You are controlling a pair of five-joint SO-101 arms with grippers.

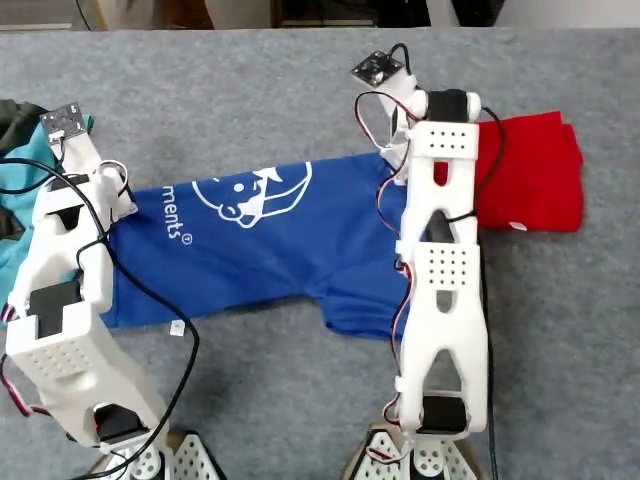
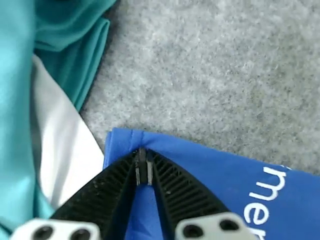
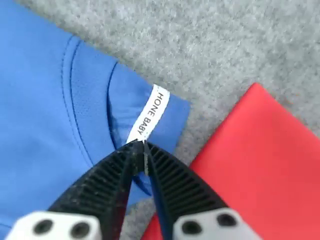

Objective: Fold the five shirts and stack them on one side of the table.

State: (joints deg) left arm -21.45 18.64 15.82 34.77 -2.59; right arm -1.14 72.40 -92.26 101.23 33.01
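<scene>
We find the blue shirt (image 1: 270, 240) spread sideways across the middle of the table (image 1: 250, 100), hem towards the left arm, neck towards the right. The left gripper (image 2: 144, 167) is closed on a hem corner. The right gripper (image 3: 140, 155) is closed on the neck edge beside the white label (image 3: 149, 115).

A red shirt (image 1: 530, 185) lies folded just beyond the neck end, so we judge one shirt done. Teal cloth (image 2: 20, 75) and white fabric (image 2: 60, 150) lie bunched by the hem end, unfolded. We judge the task early: the blue shirt's fold is in hand, and the heap remains.
</scene>
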